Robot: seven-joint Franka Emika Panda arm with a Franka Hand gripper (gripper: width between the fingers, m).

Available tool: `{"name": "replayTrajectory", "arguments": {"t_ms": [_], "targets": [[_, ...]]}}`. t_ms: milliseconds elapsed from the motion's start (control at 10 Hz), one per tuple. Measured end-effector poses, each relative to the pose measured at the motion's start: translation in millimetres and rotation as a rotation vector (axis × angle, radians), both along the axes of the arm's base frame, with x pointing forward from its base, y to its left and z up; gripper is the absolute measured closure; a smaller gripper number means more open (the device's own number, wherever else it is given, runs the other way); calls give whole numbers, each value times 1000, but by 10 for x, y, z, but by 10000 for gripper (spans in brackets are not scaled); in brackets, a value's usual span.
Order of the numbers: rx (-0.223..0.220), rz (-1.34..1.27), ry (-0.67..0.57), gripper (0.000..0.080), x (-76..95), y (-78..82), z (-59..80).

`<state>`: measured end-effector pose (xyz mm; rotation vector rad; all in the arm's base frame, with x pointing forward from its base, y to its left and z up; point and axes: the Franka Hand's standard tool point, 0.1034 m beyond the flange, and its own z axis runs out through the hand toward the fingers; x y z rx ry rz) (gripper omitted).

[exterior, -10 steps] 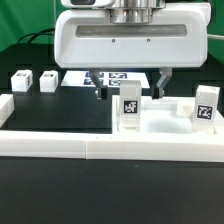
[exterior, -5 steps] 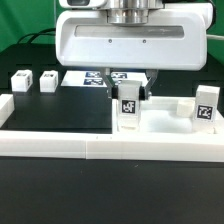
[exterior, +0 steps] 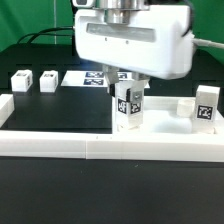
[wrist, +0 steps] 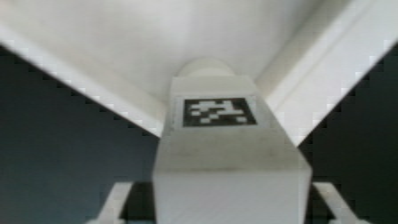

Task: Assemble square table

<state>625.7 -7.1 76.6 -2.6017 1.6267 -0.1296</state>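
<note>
The white square tabletop slab (exterior: pixel 162 122) lies at the exterior view's right, behind the border wall. A white leg block (exterior: pixel 127 108) with a tag stands upright on its near left corner. My gripper (exterior: pixel 126 95) is shut on this leg block from above, with the hand turned about its vertical axis. In the wrist view the leg (wrist: pixel 221 140) fills the middle, and my gripper (wrist: pixel 221 205) has one finger on each side of it. A second leg (exterior: pixel 206 106) stands on the slab's right. Two more leg blocks (exterior: pixel 20 80) (exterior: pixel 47 80) lie at the back left.
The long low white border wall (exterior: pixel 100 148) runs along the front and bends back at the left. The marker board (exterior: pixel 88 77) lies behind the gripper. The black mat (exterior: pixel 60 108) lies between the left leg blocks and the slab.
The fingers went from wide open to closed on the standing leg block. The hand has since turned about its vertical axis, and the leg has turned with it, so a corner now faces the exterior camera.
</note>
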Motion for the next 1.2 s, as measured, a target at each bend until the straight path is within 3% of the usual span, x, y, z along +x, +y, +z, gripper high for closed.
{"name": "replayTrajectory", "arguments": {"t_ms": [300, 600, 800, 900, 1000, 1100, 1200], "targets": [[92, -434, 13, 509, -58, -26, -13], [113, -619, 27, 508, -69, 10, -18], [107, -566, 26, 502, -72, 10, -30], [96, -468, 21, 325, -65, -12, -24], [81, -269, 6, 325, -43, -74, 1], [76, -117, -4, 181, -39, -68, 27], [69, 27, -13, 156, -48, -4, 60]]}}
